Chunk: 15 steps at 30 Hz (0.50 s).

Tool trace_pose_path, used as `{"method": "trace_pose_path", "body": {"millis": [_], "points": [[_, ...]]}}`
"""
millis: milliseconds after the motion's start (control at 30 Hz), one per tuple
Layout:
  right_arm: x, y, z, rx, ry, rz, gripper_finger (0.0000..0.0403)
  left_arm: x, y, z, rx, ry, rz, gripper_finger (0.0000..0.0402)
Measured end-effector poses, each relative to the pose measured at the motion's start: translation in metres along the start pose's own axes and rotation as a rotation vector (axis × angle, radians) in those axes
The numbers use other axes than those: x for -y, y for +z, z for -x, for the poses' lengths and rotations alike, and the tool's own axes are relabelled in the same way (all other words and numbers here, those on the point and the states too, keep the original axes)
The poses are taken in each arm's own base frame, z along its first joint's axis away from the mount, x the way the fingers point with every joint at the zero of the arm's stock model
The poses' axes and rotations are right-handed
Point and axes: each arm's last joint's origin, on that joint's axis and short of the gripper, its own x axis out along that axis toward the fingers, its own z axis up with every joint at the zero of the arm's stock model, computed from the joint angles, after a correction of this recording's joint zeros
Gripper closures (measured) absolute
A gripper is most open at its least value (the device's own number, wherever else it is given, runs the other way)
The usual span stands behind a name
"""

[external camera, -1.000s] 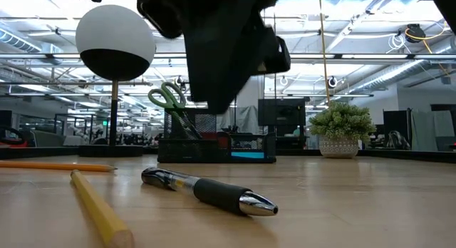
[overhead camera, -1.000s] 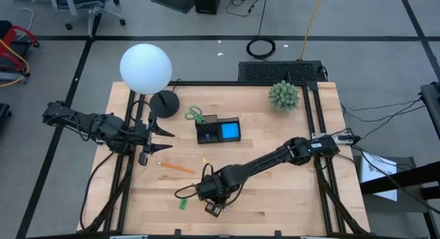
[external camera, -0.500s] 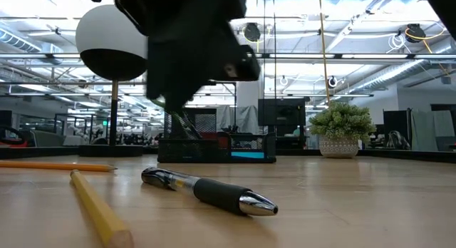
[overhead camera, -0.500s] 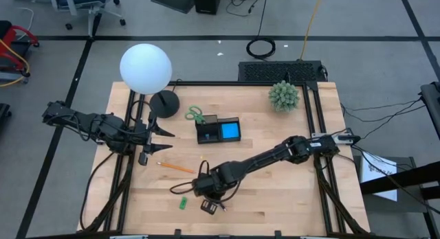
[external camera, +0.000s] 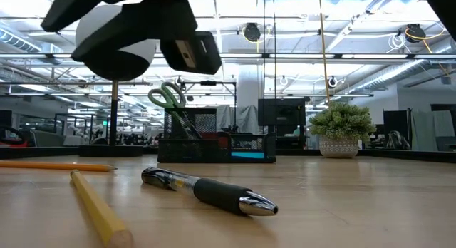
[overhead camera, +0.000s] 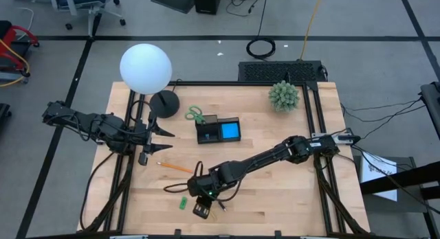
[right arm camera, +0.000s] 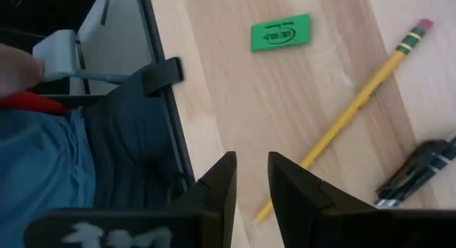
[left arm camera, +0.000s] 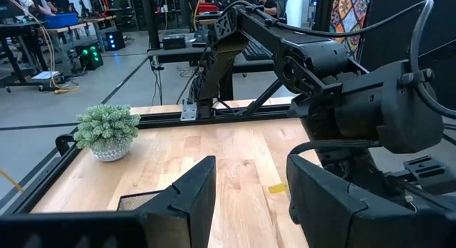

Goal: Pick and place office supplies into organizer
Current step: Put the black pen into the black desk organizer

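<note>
– While the right arm stretches across the table, where is the right gripper (overhead camera: 201, 210)?
– It hangs over the front part of the table, just beside the green eraser (overhead camera: 184, 202). In the right wrist view its two fingers (right arm camera: 214, 194) stand a little apart, with only the table and the tip of a pencil lying on it seen through the narrow gap, so it holds nothing.
– And what lies under it?
– The eraser lies flat. A yellow pencil (right arm camera: 356, 105) lies slanted near it, and a dark pen (right arm camera: 417, 173) lies beside the pencil's lower part. I cannot tell if pen and pencil touch. An orange pencil (overhead camera: 175, 168) lies farther back on the table, apart from these.
– Where is the organizer?
– The black organizer (overhead camera: 206, 137) stands in the middle rear of the table, near the black lamp base (overhead camera: 165, 102). A blue sticky pad (overhead camera: 230, 132) lies in its right compartment, and the green-handled scissors (overhead camera: 196, 115) stand upright at its left end, handles up.
– And the left arm?
– It waits at the left edge. The left gripper (overhead camera: 167, 141) points toward the table's middle, fingers wide apart and empty.
</note>
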Motion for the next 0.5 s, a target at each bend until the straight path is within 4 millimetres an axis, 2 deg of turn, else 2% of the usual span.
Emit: {"method": "trace_pose_path", "body": {"millis": [133, 333, 500], "points": [[0.002, 0.002, 0.001, -0.009, 0.002, -0.028, 0.0332, 0.0, 0.0, 0.0, 0.001, 0.0, 0.0, 0.0229], [0.003, -0.001, 0.001, -0.053, 0.017, 0.032, 0.0332, 0.0, 0.0, 0.0, 0.002, 0.0, 0.004, 0.0229], [0.012, -0.009, 0.002, -0.138, -0.076, -0.005, 0.0332, 0.0, 0.0, 0.0, 0.004, 0.0, 0.004, 0.0229]]}}
